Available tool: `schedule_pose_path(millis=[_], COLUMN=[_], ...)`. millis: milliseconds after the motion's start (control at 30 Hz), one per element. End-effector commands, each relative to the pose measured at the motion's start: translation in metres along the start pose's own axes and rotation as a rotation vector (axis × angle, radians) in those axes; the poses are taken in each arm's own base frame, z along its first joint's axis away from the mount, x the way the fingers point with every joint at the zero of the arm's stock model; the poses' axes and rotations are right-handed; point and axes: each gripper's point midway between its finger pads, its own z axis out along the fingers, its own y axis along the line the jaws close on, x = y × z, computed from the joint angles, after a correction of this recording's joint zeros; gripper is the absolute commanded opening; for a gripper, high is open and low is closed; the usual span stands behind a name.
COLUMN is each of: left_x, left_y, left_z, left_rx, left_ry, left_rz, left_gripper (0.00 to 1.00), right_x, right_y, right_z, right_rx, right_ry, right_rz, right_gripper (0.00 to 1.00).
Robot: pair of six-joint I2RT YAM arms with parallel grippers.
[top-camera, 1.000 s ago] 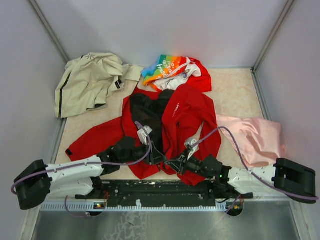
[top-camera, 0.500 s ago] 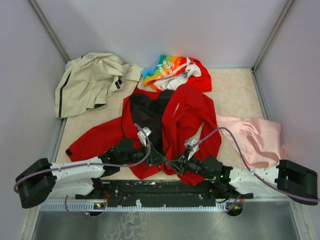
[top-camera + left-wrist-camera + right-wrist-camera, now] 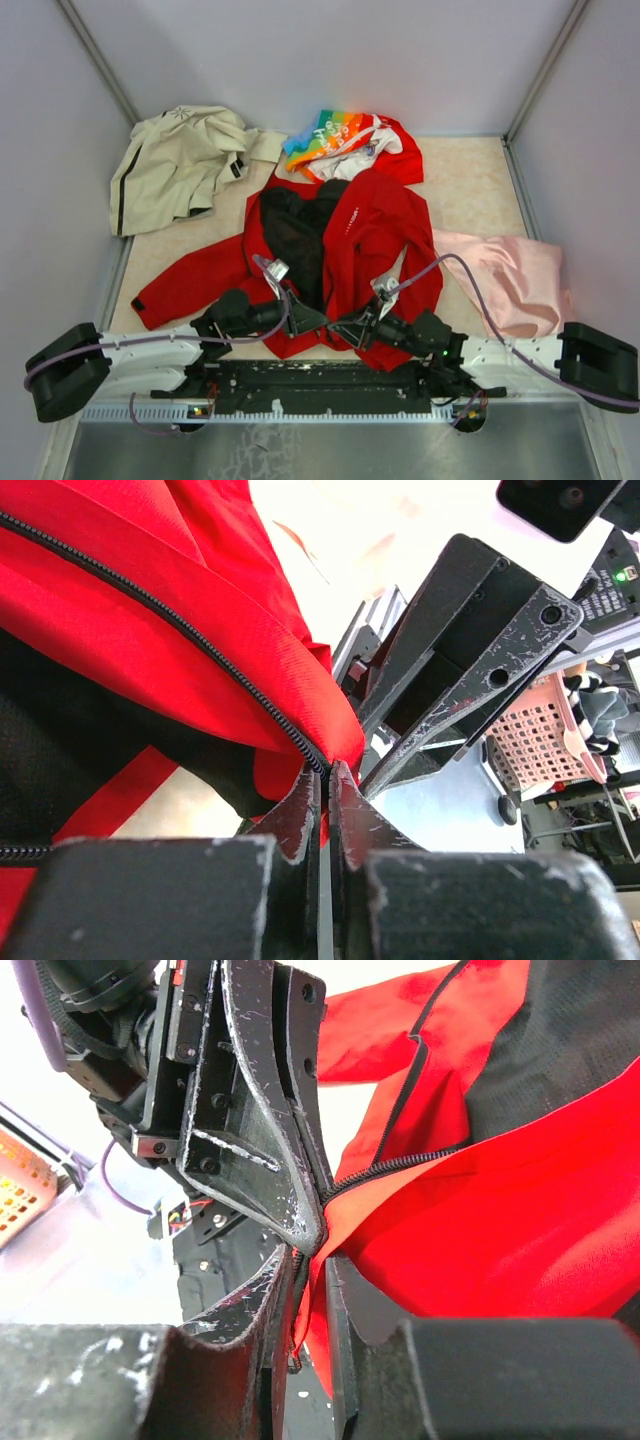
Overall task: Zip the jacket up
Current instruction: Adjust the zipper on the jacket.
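Note:
The red jacket (image 3: 375, 225) lies spread in the middle of the table, its front open on the black lining (image 3: 300, 235). At its near hem both grippers meet tip to tip. My left gripper (image 3: 306, 318) (image 3: 327, 770) is shut on the jacket's zipper edge (image 3: 200, 640), pinching the dark zipper line's end. My right gripper (image 3: 342, 328) (image 3: 316, 1260) faces it, jaws a little apart, with the red hem and zipper tape (image 3: 400, 1165) hanging loosely between them. The zipper's slider is hidden.
A beige jacket (image 3: 180, 160) lies at the back left, and a rainbow-and-white printed garment (image 3: 345, 140) sits behind the red jacket. A pink cloth (image 3: 510, 275) is at the right. Grey walls enclose the table; a black rail (image 3: 320, 385) runs along the near edge.
My left gripper has closed on the zipper edge at the hem and drawn slightly nearer. The right gripper's jaws, shut before, have parted a little.

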Motion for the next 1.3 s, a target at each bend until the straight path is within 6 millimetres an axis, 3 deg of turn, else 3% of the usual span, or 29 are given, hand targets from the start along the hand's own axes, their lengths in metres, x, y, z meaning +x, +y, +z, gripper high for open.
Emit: schedule_pose_path(millis=[0, 533, 867, 1267], left_x=[-0.009, -0.02, -0.02, -0.019], left_y=[-0.019, -0.044, -0.046, -0.04], left_z=[-0.005, -0.017, -0.016, -0.015], left_rx=[0.094, 0.249, 0.262, 0.235], left_ry=[-0.051, -0.148, -0.145, -0.143], left_rz=[0.05, 0.144, 0.16, 0.167], left_gripper=[0.0, 0.0, 0.0, 0.0], right_x=[-0.014, 0.002, -0.003, -0.004], right_y=[0.014, 0.012, 0.019, 0.021], right_z=[-0.001, 0.001, 0.005, 0.002], right_rx=[-0.072, -0.076, -0.11, -0.12], right_ry=[-0.066, -0.004, -0.014, -0.025], right_rz=[0.014, 0.023, 0.012, 0.005], right_gripper=[0.21, 0.29, 0.29, 0.03])
